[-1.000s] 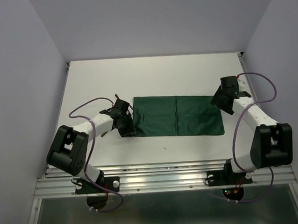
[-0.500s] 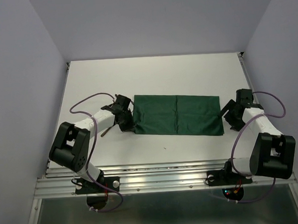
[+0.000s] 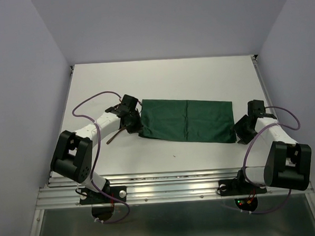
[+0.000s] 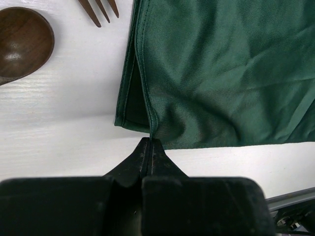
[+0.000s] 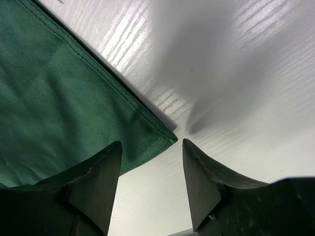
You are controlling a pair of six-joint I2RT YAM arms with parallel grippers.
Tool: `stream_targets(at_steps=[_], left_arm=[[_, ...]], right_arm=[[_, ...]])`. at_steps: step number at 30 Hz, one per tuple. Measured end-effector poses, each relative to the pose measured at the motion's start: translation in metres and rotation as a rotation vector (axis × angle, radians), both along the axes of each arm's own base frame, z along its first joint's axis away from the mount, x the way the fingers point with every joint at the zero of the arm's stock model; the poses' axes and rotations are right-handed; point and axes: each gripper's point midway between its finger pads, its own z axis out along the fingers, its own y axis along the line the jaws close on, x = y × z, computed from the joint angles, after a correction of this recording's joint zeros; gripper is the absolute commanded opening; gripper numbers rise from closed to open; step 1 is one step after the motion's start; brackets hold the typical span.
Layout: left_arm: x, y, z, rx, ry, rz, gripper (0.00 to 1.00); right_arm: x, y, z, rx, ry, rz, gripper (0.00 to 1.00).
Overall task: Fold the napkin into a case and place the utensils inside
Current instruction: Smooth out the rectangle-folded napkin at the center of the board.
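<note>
The dark green napkin (image 3: 186, 120) lies folded into a long rectangle at the table's middle. My left gripper (image 3: 132, 125) is shut on the napkin's near left corner (image 4: 150, 129) and lifts the top layer a little. The brown wooden spoon bowl (image 4: 22, 42) and the fork tines (image 4: 100, 8) lie on the table just left of the napkin; in the top view only a slim brown handle (image 3: 114, 136) shows under the left arm. My right gripper (image 3: 241, 132) is open, its jaws on either side of the napkin's near right corner (image 5: 165, 136).
The white table (image 3: 166, 80) is walled on the left, right and back. A metal rail (image 3: 172, 188) runs along the near edge by the arm bases.
My left gripper has shifted slightly back and pulled the napkin's left corner up. My right gripper has swung from the napkin's far right corner down to its near right corner.
</note>
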Motion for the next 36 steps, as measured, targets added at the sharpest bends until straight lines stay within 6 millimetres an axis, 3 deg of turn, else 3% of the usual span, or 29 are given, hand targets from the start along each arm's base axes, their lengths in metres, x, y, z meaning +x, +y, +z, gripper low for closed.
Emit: stream_targets(at_steps=[6,15,24,27,34,36], left_arm=[[-0.001,0.001,-0.001,0.007,0.003,-0.003,0.0],[-0.001,0.001,-0.001,0.008,0.004,-0.003,0.0],[-0.001,0.001,-0.001,0.007,0.005,-0.003,0.0],[-0.001,0.001,-0.001,0.008,0.005,-0.004,0.0],[0.002,0.0,0.004,0.005,-0.006,-0.009,0.0],[0.004,-0.001,0.007,0.002,-0.012,-0.01,0.0]], right_arm=[[0.001,-0.003,-0.001,-0.013,0.001,-0.016,0.49],[-0.003,-0.007,-0.008,-0.035,0.017,-0.024,0.45],[-0.004,-0.01,-0.014,-0.051,0.03,-0.016,0.09],[-0.003,-0.01,-0.013,-0.053,0.027,-0.013,0.01],[-0.002,-0.012,-0.012,-0.061,0.022,-0.011,0.01],[-0.001,-0.012,-0.01,-0.063,0.02,-0.008,0.06]])
